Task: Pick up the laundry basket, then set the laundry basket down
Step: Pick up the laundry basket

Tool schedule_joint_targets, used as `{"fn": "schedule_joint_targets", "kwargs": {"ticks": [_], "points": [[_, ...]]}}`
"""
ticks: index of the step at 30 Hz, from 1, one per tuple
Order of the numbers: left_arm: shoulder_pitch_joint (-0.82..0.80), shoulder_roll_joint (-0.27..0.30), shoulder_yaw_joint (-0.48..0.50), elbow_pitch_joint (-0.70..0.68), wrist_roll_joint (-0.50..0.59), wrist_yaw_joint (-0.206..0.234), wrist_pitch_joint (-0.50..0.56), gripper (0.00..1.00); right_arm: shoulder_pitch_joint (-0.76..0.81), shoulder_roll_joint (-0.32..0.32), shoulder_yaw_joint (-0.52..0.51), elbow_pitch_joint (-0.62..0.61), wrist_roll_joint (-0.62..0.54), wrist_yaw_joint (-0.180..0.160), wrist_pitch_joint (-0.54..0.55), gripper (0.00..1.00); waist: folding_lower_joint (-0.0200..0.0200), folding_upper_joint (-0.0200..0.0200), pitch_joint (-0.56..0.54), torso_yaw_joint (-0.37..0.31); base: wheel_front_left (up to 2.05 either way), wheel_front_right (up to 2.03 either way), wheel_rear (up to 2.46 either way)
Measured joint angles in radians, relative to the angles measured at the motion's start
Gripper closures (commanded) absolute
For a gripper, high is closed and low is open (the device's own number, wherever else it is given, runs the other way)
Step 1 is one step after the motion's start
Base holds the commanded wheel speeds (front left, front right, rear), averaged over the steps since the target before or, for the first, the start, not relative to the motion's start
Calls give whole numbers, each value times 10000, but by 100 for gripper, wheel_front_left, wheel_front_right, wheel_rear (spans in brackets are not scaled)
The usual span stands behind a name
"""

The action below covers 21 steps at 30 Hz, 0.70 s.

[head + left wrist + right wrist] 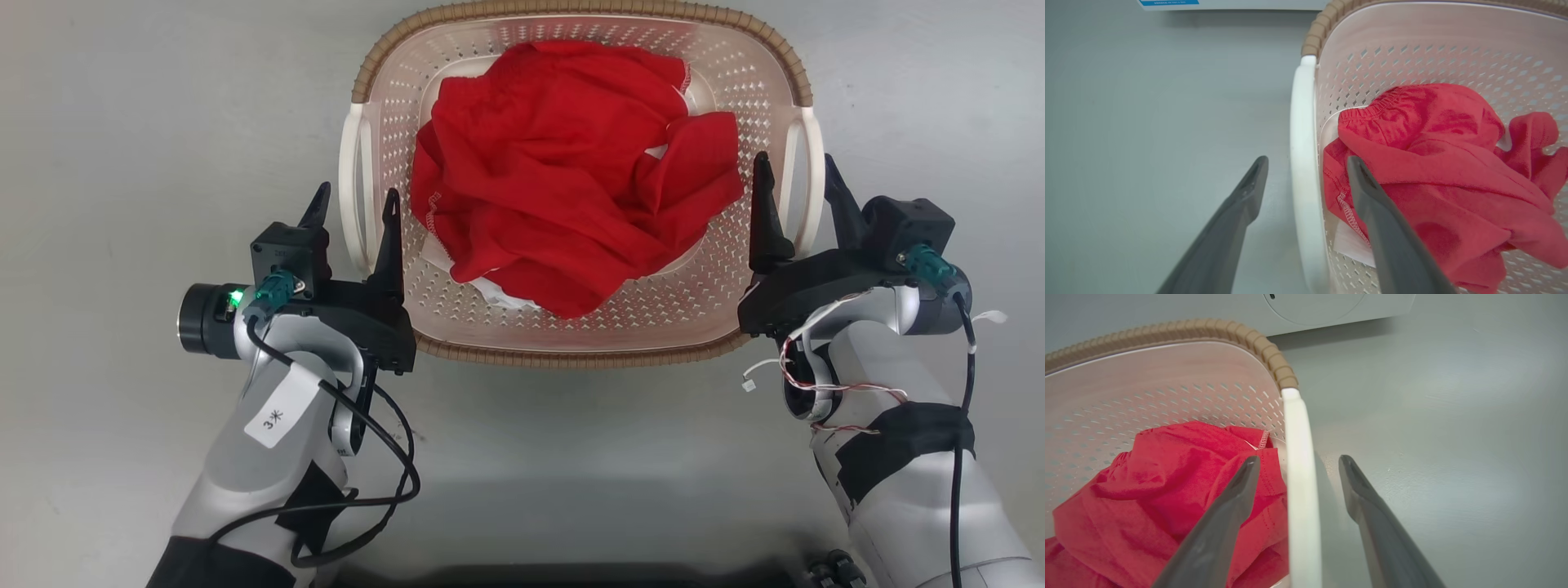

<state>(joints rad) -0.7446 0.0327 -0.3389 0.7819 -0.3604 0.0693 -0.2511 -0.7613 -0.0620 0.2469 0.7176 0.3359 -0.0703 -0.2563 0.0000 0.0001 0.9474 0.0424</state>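
Laundry basket [718, 90]: sits centred ahead of the robot on the grey floor [163, 122], long sides across the head view. The brown woven-look rim [571, 10] is intact along the far and near edges. A crumpled red garment [563, 163] fills the middle of the basket, with a piece of white material [498, 290] showing beneath its near edge.

Left claw [357, 194]: fingers apart and straddling the basket's white left handle [353, 196] — one finger outside over the floor, the other inside the basket wall beside the garment. In the left wrist view a gap shows between the outer finger [1249, 192] and the handle [1302, 171]. Not clamped.

Right claw [795, 162]: fingers likewise apart, one on each side of the white right handle [811, 180]. In the right wrist view the handle [1298, 477] runs up between the two fingers — the inner finger [1237, 498] lies over the garment [1167, 482], the outer over the floor. Whether either finger touches the handle cannot be told.

Background: the lower edge of a white appliance [1331, 306] stands on the floor beyond the basket's far side.
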Motion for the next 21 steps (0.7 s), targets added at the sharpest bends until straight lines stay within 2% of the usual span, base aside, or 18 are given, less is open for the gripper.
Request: {"fn": "schedule_joint_targets", "kwargs": {"ticks": [8, 9, 10, 11, 13, 14, 15, 16, 17, 18, 19, 21], "points": [[-336, -6, -382, 554, -349, -90, 27, 0, -235, -4, 441, 399, 337, -12, 0, 0, 0, 0, 212, 35, 0, 0, 0], [-365, -6, -447, 606, -454, -90, 27, 4, -289, -4, 487, 420, 355, -12, 0, 0, 0, 0, 219, 39, 0, 0, 0], [-391, -6, -512, 669, -537, -92, 27, 15, -319, -4, 527, 437, 364, -12, -2, 2, 0, 0, 225, 41, 0, 0, 0], [-439, -6, -575, 746, -575, -94, 27, 31, -339, -4, 568, 479, 407, -13, -2, 11, 0, 0, 228, 42, 0, 0, 0], [-537, -6, -671, 848, -623, -173, 29, 55, -350, -4, 640, 602, 447, -13, -2, 33, 0, 0, 231, 42, 0, 0, 0], [-574, -6, -732, 899, -631, -178, 35, 69, -357, -6, 688, 654, 456, -21, 0, 53, 0, 0, 231, 42, 0, 0, 0], [-620, -6, -817, 949, -683, -182, 98, 86, -375, -8, 731, 696, 491, -63, -2, 58, 0, 0, 230, 41, 0, 0, 0], [-671, -6, -857, 1014, -742, -174, 117, 100, -402, -33, 759, 742, 552, -98, -2, 69, 0, -1, 228, 40, 0, 0, 0], [-706, 36, -888, 1057, -802, -186, 115, 100, -435, -69, 796, 788, 598, -98, -2, 69, 0, -1, 225, 37, 0, 0, 0], [-736, 36, -930, 1087, -823, -215, 115, 100, -480, -82, 819, 846, 619, -104, -2, 77, 0, -1, 219, 34, 0, 0, 0], [-756, 40, -970, 1129, -830, -215, 113, 100, -493, -100, 825, 894, 646, -104, -2, 100, 0, -2, 210, 31, 0, 0, 0], [-780, 48, -1104, 1210, -894, -230, 111, 100, -493, -100, 894, 1007, 750, -140, -2, 100, 0, -2, 177, 28, 0, 0, 0]]}}
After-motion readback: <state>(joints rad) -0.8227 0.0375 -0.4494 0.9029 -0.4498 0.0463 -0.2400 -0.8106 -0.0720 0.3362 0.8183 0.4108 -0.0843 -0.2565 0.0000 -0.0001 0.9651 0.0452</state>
